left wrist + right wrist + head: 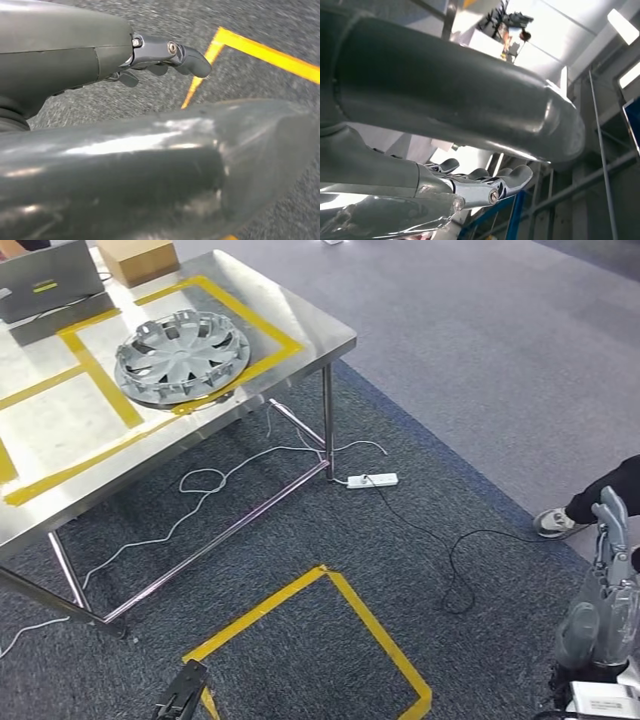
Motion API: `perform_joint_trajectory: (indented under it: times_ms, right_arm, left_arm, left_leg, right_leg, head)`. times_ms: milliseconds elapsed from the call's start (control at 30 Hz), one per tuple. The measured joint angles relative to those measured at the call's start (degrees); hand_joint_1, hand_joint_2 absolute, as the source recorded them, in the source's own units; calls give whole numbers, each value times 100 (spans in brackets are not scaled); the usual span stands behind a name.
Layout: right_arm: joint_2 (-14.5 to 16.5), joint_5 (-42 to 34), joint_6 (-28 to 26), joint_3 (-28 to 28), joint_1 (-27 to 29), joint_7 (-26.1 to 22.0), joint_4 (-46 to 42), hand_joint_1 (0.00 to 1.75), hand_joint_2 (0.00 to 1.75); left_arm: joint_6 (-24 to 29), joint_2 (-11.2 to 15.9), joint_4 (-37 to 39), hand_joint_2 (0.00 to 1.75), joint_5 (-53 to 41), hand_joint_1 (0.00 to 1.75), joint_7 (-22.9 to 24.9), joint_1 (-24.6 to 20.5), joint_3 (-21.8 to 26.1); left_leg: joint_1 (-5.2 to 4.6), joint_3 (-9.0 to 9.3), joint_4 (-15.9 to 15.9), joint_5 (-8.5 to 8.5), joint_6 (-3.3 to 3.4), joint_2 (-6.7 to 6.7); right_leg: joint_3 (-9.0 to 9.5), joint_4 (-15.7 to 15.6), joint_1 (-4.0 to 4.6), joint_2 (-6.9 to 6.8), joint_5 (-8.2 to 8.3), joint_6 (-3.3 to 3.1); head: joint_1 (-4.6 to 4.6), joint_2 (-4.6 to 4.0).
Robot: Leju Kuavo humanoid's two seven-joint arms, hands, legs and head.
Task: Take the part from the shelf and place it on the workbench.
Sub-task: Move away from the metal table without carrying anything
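The part is a silver wheel cover (181, 355) lying flat on the steel workbench (317, 325), inside a rectangle of yellow tape near the bench's right end. My right hand (607, 580) is raised at the lower right, far from the bench, fingers apart and pointing up, holding nothing. In the right wrist view the right hand (444, 115) has its fingers (508, 180) stretched out, empty. My left hand (132, 160) hangs over grey carpet, its fingers (170, 52) straight, with nothing in it.
A laptop (45, 280) and a cardboard box (136, 258) sit at the bench's far side. Under and beside the bench lie white cables and a power strip (372, 480). A yellow tape square (362, 620) marks the carpet. A person's shoe (555, 523) is at the right.
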Motion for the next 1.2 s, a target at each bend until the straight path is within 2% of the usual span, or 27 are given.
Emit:
perform_joint_trajectory:
  times_ms: [33, 67, 100, 133, 200, 267, 333, 367, 400, 467, 500, 533, 567, 600, 633, 700, 733, 767, 833, 867, 900, 933, 1000, 1033, 1067, 1100, 1200]
  right_arm:
    - [0, 29, -3, 1, -29, -2, 17, 0, 0]
    - [0, 94, -30, 2, -45, -1, 37, 0, 0]
    - [0, 180, -71, 3, -54, 1, 54, 0, 0]
    - [0, 265, -120, 4, -63, 3, 71, 0, 0]
    - [-1, 315, -177, 5, -88, 11, 96, 0, 0]
    - [-2, 216, -158, 2, -97, 16, 107, 0, 0]
    - [-8, 117, -114, -32, -41, 17, 100, 0, 0]
    - [-13, 95, -100, -62, -1, 19, 91, 0, 0]
    - [-21, 93, -90, -96, 22, 26, 80, 0, 0]
    - [-33, 106, -68, -138, 17, 45, 66, 0, 0]
    - [-37, 113, -51, -146, 6, 55, 65, 0, 0]
    - [-37, 116, -37, -147, 1, 58, 68, 0, 0]
    - [-37, 119, -23, -145, -2, 57, 73, 0, 0]
    - [-37, 121, -16, -143, -12, 55, 81, 0, 0]
    - [-37, 121, -10, -139, -31, 53, 91, 0, 0]
    - [-37, 122, 1, -129, -98, 49, 112, 0, 0]
    - [-36, 123, 6, -125, -133, 46, 124, 0, 0]
    - [-36, 123, 11, -120, -157, 41, 136, 0, 0]
    - [-35, 119, 26, -114, -154, 19, 153, 0, 0]
    - [-35, 114, 33, -110, -136, -6, 155, 0, 0]
    - [-35, 109, 39, -107, -122, -38, 156, 0, 0]
    - [-35, 105, 43, -104, -113, -72, 154, 0, 0]
    - [-35, 111, 45, -97, -77, -124, 148, 0, 0]
    - [-35, 118, 43, -94, -38, -138, 141, 0, 0]
    - [-35, 125, 40, -91, 19, -148, 128, 0, 0]
    - [-35, 129, 38, -88, 86, -154, 106, 0, 0]
    - [-35, 130, 22, -90, 281, -158, -5, 0, 0]
  left_arm:
    - [2, 4, 0, 0, -7, 0, 2, 1, 1]
    - [5, 10, 0, 0, -20, 0, 22, 1, 0]
    - [10, 21, 0, 0, -40, 0, 58, -1, 0]
    - [29, 38, 0, 0, -67, 0, 125, -2, 0]
    - [117, 78, 0, 0, -118, 0, 303, 5, 0]
    - [234, 112, 0, 0, -126, 0, 467, 27, 8]
    - [316, 132, 0, 0, -119, 0, 573, 62, 36]
    - [349, 144, 0, 0, -128, 0, 613, 78, 54]
    - [372, 154, 0, 0, -148, 0, 639, 94, 69]
    - [381, 174, 0, 0, -167, 0, 650, 134, 91]
    - [358, 175, 0, 0, -160, 0, 630, 157, 102]
    - [323, 172, 0, 0, -161, 0, 593, 173, 111]
    - [283, 163, 0, 0, -183, 0, 543, 177, 117]
    - [246, 148, 0, 0, -229, 0, 493, 168, 119]
    - [216, 124, 0, 0, -281, 0, 449, 150, 115]
    - [182, 71, 0, 0, -325, 0, 398, 106, 109]
    - [175, 41, 0, 0, -311, 0, 379, 86, 109]
    - [168, 15, 0, 0, -293, 0, 354, 69, 110]
    - [151, -42, 0, 0, -289, 0, 305, 49, 112]
    - [146, -64, 0, 0, -304, 0, 291, 46, 112]
    - [148, -84, 0, 0, -321, 0, 286, 46, 111]
    - [154, -98, 0, 0, -332, 0, 286, 51, 111]
    - [171, -116, 1, 0, -343, 0, 294, 80, 109]
    - [178, -122, 1, 0, -349, 0, 301, 104, 109]
    - [185, -126, 1, 0, -358, 0, 312, 128, 108]
    - [190, -126, 1, 0, -367, 0, 324, 148, 108]
    - [195, -126, 0, 0, -418, 0, 345, 176, 108]
  left_leg:
    - [0, -158, 305, -89, 0, -18]
    - [0, -236, 433, -67, 4, -26]
    - [3, -209, 340, 70, 11, -42]
    - [9, -86, 54, 284, 22, -95]
    - [48, 245, -693, 652, 43, -369]
    - [70, 406, -1075, 738, 73, -554]
    - [64, 411, -1114, 729, 131, -462]
    - [65, 415, -1125, 739, 168, -397]
    - [69, 418, -1136, 748, 207, -325]
    - [57, 423, -1147, 746, 262, -167]
    - [44, 423, -1146, 740, 277, -79]
    - [34, 424, -1146, 736, 282, 10]
    - [28, 427, -1145, 731, 284, 93]
    - [26, 435, -1145, 723, 283, 178]
    - [25, 450, -1145, 712, 275, 251]
    - [7, 500, -1144, 677, 239, 377]
    - [-10, 524, -1143, 661, 212, 427]
    - [-26, 543, -1144, 652, 185, 476]
    - [-35, 571, -1160, 646, 133, 579]
    - [-26, 578, -1154, 625, 100, 567]
    - [-17, 557, -1091, 559, 69, 476]
    - [-10, 481, -912, 430, 43, 336]
    - [-3, 149, -210, 59, 22, 53]
    - [-4, -47, 176, -89, 23, 0]
    - [-5, -189, 426, -134, 26, -22]
    - [-5, -238, 473, -60, 34, -38]
    - [9, 82, -317, 513, 62, -153]
  right_leg:
    - [-6, 1, 0, 74, 3, -5]
    - [-9, 3, -1, 151, 6, -4]
    - [-9, 7, -4, 229, 9, 0]
    - [-8, 13, -9, 309, 13, 9]
    - [-31, 45, -9, 460, 16, 47]
    - [-92, 71, -8, 596, 33, 112]
    - [-153, 57, -28, 713, 66, 188]
    - [-186, 77, -25, 655, 54, 220]
    - [-249, 178, -16, 512, -12, 249]
    - [-532, 760, 4, 103, -338, 293]
    - [-729, 1178, 0, -20, -537, 309]
    - [-902, 1541, -6, -74, -680, 320]
    - [-979, 1717, -9, -91, -709, 324]
    - [-946, 1679, -10, -105, -637, 324]
    - [-779, 1391, -9, -138, -470, 318]
    - [-291, 555, 8, -369, -143, 288]
    - [-119, 267, 21, -460, -58, 257]
    - [-33, 121, 35, -516, -31, 223]
    - [-42, 99, 49, -409, -23, 147]
    - [-51, 88, 40, -345, -12, 114]
    - [-56, 73, 27, -278, 3, 81]
    - [-56, 57, 9, -211, 20, 51]
    - [-67, 46, -6, -73, 38, 20]
    - [-73, 47, -6, 3, 41, 13]
    - [-76, 48, -4, 88, 42, 11]
    - [-77, 50, -4, 177, 43, 11]
    - [-70, 57, -17, 401, 49, 30]
  head:
    - [-1, 0]
    - [0, 0]
    - [1, 0]
    - [0, 0]
    - [-1, 0]
    - [-2, 1]
    - [-7, 1]
    - [-5, 0]
    - [15, 0]
    - [57, 0]
    - [72, 0]
    - [73, 0]
    - [73, 0]
    - [74, 0]
    - [74, 0]
    - [73, 0]
    - [67, 0]
    - [62, 0]
    - [56, 0]
    - [54, 0]
    - [46, 0]
    - [37, 0]
    - [19, 0]
    - [17, 0]
    - [17, 0]
    - [17, 0]
    - [15, 0]
